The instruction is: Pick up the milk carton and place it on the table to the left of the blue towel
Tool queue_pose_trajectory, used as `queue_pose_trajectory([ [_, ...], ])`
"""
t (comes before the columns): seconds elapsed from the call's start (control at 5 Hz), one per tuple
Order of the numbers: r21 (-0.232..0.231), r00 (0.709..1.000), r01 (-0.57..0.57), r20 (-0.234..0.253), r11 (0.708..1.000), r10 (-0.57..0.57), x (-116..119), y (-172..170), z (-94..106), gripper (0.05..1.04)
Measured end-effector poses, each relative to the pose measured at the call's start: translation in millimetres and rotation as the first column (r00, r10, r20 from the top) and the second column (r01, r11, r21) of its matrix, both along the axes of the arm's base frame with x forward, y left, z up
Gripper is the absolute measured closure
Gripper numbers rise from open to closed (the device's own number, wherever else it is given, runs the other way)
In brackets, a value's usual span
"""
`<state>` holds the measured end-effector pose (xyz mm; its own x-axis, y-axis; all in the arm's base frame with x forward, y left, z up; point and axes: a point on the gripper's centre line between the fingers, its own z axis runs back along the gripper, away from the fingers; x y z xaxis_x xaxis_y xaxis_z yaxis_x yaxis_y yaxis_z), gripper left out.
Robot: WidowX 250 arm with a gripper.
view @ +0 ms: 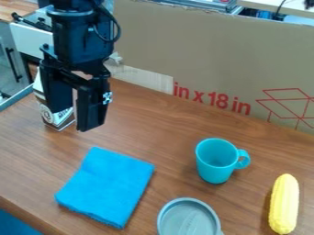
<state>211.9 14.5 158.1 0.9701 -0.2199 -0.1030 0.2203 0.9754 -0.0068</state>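
Open hand [75, 120] above table, nr blue cloth [108, 186], teal mug [217, 160]

Teal mug [213, 166], upright on brown wooden table [159, 124]. Right of mug, nearer camera: yellow corn cob [284, 204]. Left of cob, in front of mug: round grey dish [187, 220]. Behind mug: cardboard sheet [202, 59], red print.

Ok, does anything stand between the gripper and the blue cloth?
Nothing visible does: the open gripper hangs above and beyond the blue cloth. The carton shows behind the gripper, and the turquoise cup stands off to one side.
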Motion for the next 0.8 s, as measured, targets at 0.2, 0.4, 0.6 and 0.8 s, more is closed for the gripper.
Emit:
queue_pose_trajectory([
  [0.2,0.001,1.0,0.0,-0.014,1.0,0.0,-0.8,0.2,-4.1,0.083],
  [0.4,0.068,0.999,0.046,0.023,0.997,-0.047,2.1,10.8,-9.5,0.083],
  [0.6,0.064,0.988,0.13,0.072,0.989,-0.135,28.5,50.3,34.1,0.083],
  [0.8,0.041,0.989,0.111,0.091,0.993,-0.115,42.1,97.0,41.8,0.083],
])
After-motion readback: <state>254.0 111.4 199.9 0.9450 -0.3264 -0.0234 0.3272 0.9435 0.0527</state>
